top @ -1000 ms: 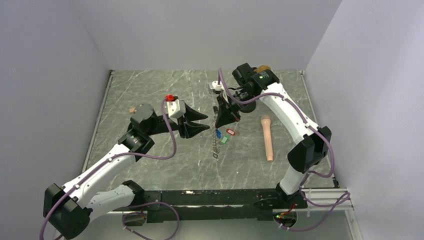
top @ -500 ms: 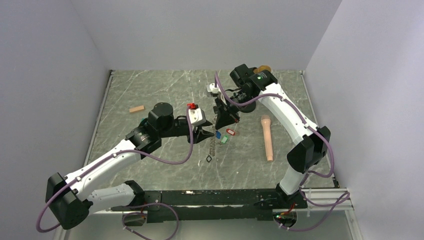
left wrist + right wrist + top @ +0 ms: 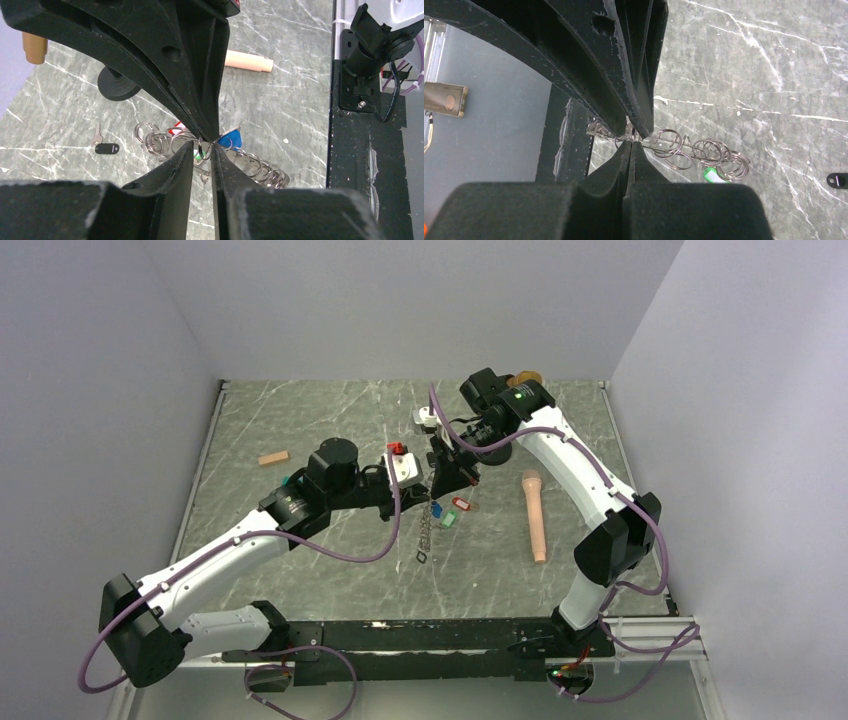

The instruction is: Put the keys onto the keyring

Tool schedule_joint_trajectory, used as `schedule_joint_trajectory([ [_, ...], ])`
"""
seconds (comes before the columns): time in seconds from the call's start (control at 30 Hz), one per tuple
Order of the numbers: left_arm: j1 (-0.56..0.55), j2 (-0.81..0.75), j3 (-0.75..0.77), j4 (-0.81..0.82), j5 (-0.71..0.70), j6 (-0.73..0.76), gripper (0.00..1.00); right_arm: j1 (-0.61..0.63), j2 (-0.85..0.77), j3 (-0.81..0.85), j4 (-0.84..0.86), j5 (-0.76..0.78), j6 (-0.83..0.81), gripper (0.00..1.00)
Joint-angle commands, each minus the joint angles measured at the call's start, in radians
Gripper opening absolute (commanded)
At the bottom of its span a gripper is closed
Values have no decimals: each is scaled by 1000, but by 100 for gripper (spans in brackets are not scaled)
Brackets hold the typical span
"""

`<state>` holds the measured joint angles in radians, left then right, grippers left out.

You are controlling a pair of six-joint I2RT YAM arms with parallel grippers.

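Left gripper (image 3: 204, 147) is now sitting right at the keyring (image 3: 425, 535), having come down and turned a little, and its jaws are narrower than a moment back. One link is standing edge-on in the slim gap between its fingertips (image 3: 187, 155); I cannot tell whether the pads are actually clamping it. Right gripper (image 3: 631, 140) is staying put, tips nearly touching the left one's from the opposite side. Its fingers are pressed together and pinching a link at the top of the chain. From both sets of tips the keyring is trailing away toward the table (image 3: 300, 420) as a string of grey rings. The keys are lying on the table below the hanging chain: blue tag (image 3: 231, 137) on the left gripper's side, red tag (image 3: 460, 504) on the right gripper's side, green tag (image 3: 710, 172) close by them. They are not threaded on. Further out past the right gripper, a black round-based stand (image 3: 117, 85) is standing, and a small black oblong piece (image 3: 106, 148) is lying apart from the chain. A peach cylinder (image 3: 535, 515) is lying well clear on the right arm's side, and a small wooden block (image 3: 273, 457) is well behind the left arm.
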<state>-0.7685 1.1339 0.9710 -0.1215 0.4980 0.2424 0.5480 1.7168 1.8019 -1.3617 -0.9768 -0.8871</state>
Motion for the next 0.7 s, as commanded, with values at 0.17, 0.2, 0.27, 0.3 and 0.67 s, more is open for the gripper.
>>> schedule_joint_trajectory([
  [0.17, -9, 15, 58, -21, -3, 22, 22, 4, -16, 34, -7, -39, -8, 0],
  [0.2, -8, 14, 57, -15, -3, 20, 22, 3, -15, 34, -8, -38, -8, 0],
  [0.27, -9, 12, 53, -8, -3, 15, 21, 5, -13, 36, -11, -39, -12, 0],
  [0.3, -9, 13, 53, -6, -2, 14, 21, 6, -13, 35, -12, -40, -12, 0],
  [0.67, -18, 24, 51, 10, -8, -4, 17, 13, -13, 30, -8, -37, -11, 0],
])
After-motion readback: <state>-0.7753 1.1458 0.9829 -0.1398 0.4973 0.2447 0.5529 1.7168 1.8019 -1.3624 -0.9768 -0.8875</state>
